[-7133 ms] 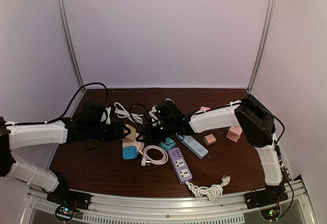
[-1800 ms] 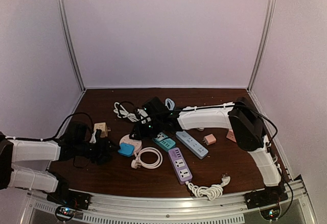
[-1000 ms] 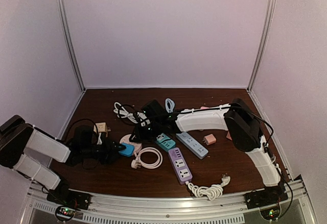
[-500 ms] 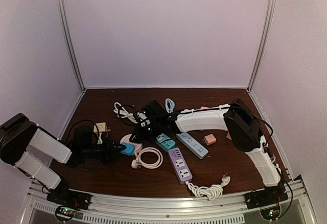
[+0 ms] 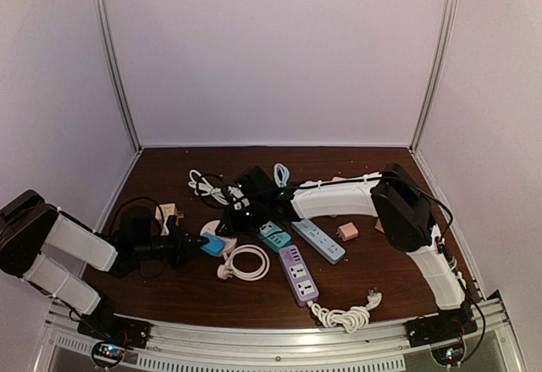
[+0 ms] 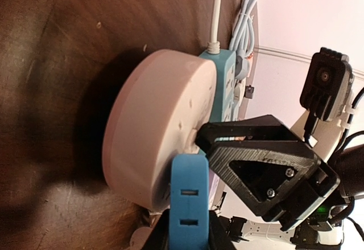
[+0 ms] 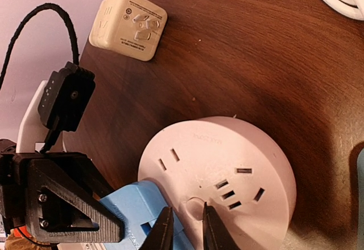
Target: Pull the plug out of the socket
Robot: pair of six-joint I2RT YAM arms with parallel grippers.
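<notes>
A blue plug (image 5: 212,245) sits on the near-left edge of a round pink socket (image 5: 222,233) at the table's left middle. My left gripper (image 5: 195,245) is shut on the blue plug (image 6: 190,201), and its dark fingers (image 6: 157,240) flank the plug's sides. The socket (image 6: 153,130) lies flat just beyond it. My right gripper (image 7: 186,228) reaches in from the right. Its jaws are almost closed, with the tips on the socket's top face (image 7: 227,170) beside the plug (image 7: 133,210). In the top view the right gripper (image 5: 234,219) hides part of the socket.
A beige cube adapter (image 7: 128,25) lies left of the socket. A teal strip (image 5: 273,236), a grey-blue strip (image 5: 318,240), a purple strip (image 5: 298,274) and a coiled white cable (image 5: 246,262) lie to the right. White cables (image 5: 203,186) lie behind.
My left arm has swung in low from the left, and its gripper has come down and closed on the blue plug. The right gripper has stayed on the socket.
</notes>
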